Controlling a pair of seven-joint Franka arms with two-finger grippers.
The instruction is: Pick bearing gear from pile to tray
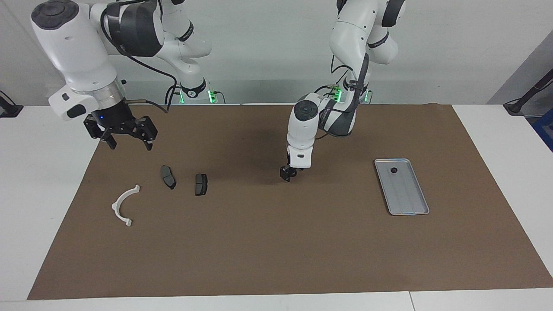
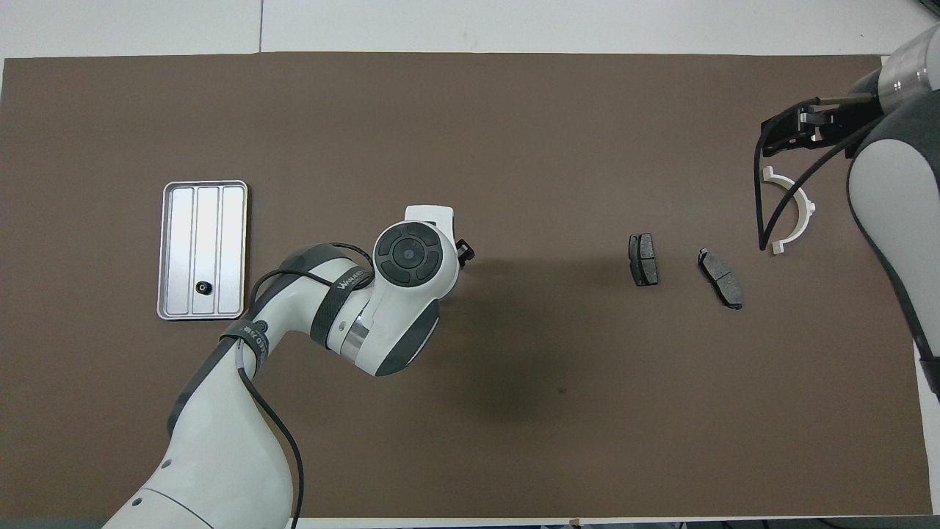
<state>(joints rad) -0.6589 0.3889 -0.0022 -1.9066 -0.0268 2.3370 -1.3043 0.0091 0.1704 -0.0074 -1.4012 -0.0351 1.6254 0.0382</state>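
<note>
The pile lies toward the right arm's end of the mat: two dark brake pads (image 1: pixel 168 177) (image 1: pixel 201 184) (image 2: pixel 720 278) (image 2: pixel 643 259) and a white half-ring (image 1: pixel 116 205) (image 2: pixel 806 209). One small black round bearing gear (image 1: pixel 393 170) (image 2: pixel 203 288) sits in the silver tray (image 1: pixel 408 198) (image 2: pixel 220 235), at its end nearer the robots. My left gripper (image 1: pixel 287 173) (image 2: pixel 463 253) is down at the mat's middle, and what lies under it is hidden. My right gripper (image 1: pixel 128 141) (image 2: pixel 789 138) hangs open and empty, high over the mat by the half-ring.
A brown mat (image 1: pixel 276 242) covers most of the white table (image 1: pixel 43 172). The tray stands toward the left arm's end. Between the tray and the pile only the left arm (image 2: pixel 396 294) stands over the mat.
</note>
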